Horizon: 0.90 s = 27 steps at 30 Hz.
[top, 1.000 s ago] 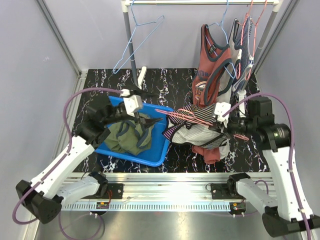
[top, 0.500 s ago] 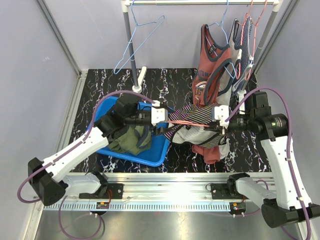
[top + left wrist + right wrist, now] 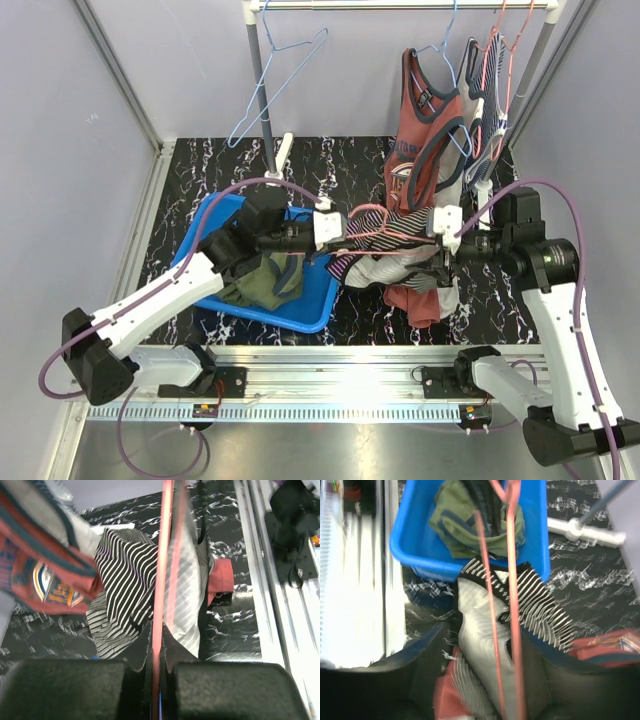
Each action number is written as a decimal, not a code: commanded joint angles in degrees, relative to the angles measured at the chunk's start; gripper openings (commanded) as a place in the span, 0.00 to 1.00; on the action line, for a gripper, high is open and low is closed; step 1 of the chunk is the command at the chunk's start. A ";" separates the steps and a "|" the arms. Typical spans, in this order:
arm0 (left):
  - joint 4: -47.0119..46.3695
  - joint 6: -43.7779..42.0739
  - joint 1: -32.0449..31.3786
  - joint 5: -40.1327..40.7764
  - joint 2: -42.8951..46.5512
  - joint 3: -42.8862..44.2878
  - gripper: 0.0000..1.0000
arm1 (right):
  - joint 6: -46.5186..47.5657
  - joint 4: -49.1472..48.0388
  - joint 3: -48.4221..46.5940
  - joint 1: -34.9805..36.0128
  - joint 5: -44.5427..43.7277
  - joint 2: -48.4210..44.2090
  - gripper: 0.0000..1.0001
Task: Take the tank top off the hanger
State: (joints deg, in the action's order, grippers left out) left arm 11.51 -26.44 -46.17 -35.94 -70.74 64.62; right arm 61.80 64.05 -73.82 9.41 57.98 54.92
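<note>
The tank top (image 3: 385,268), striped black and white, hangs from a pink hanger (image 3: 372,224) held low over the table between the two arms. My left gripper (image 3: 338,233) reaches in from the left and is shut on the hanger wire (image 3: 162,555), which runs straight out between the closed jaws (image 3: 156,630). The striped cloth (image 3: 125,580) drapes on both sides of the wire. My right gripper (image 3: 440,255) is at the hanger's right end with its fingers spread wide (image 3: 490,645). The hanger's two wires (image 3: 512,580) and the tank top (image 3: 480,640) pass between them untouched.
A blue bin (image 3: 312,300) holding a green garment (image 3: 255,280) sits under the left arm. A red garment (image 3: 420,300) lies on the table below the tank top. At the back a rack (image 3: 258,90) carries an empty blue hanger (image 3: 285,65) and several hung tops (image 3: 425,130).
My left gripper moved right from over the bin to the hanger and shut on its wire. The right gripper, shut on the hanger before, has opened.
</note>
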 commanded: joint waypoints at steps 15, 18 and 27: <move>-18.37 57.02 0.82 16.87 8.07 -10.57 0.00 | -75.17 -35.32 9.48 0.35 -48.99 -15.28 1.00; -17.75 57.37 0.73 17.22 8.16 -10.57 0.00 | -74.81 -33.30 10.45 0.35 -49.19 -14.84 0.99; -18.71 58.25 0.82 15.12 8.69 -8.72 0.00 | -72.89 -35.73 19.50 0.26 -37.36 -11.59 0.93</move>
State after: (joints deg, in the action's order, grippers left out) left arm -1.52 30.44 -45.28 -20.73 -64.03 53.87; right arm -12.34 31.46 -56.12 9.58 14.63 41.95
